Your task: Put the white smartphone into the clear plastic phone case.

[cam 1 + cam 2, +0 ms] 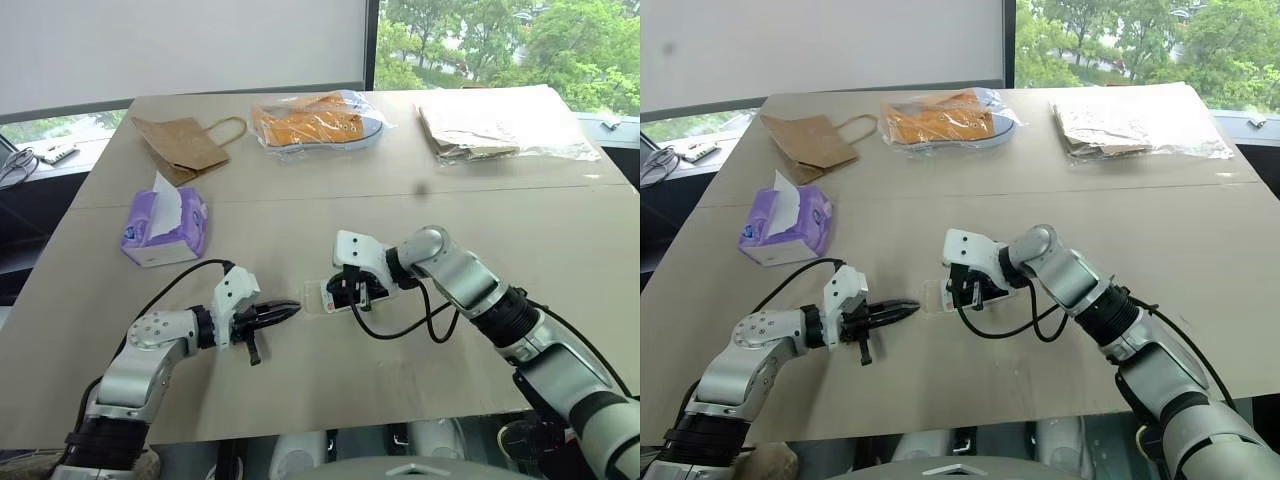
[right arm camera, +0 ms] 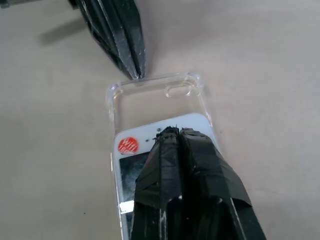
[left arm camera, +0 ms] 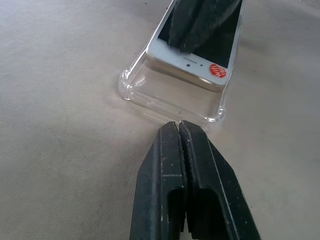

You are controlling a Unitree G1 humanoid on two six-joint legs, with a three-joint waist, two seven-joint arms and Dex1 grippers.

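One white smartphone [image 2: 131, 150] lies partly inside one clear phone case [image 3: 172, 102]; my two grippers, left [image 3: 179, 126] and right [image 2: 172, 131], are both closed, holding nothing.

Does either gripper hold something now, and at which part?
Nothing is held. The right gripper presses shut on the white smartphone; the left gripper braces the clear plastic phone case.

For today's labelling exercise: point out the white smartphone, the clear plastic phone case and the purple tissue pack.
white smartphone [image 3: 192, 65], left wrist view, white top bezel.
clear plastic phone case [image 3: 172, 105], left wrist view, empty end.
purple tissue pack [image 1: 140, 222], left eye view, purple top face.
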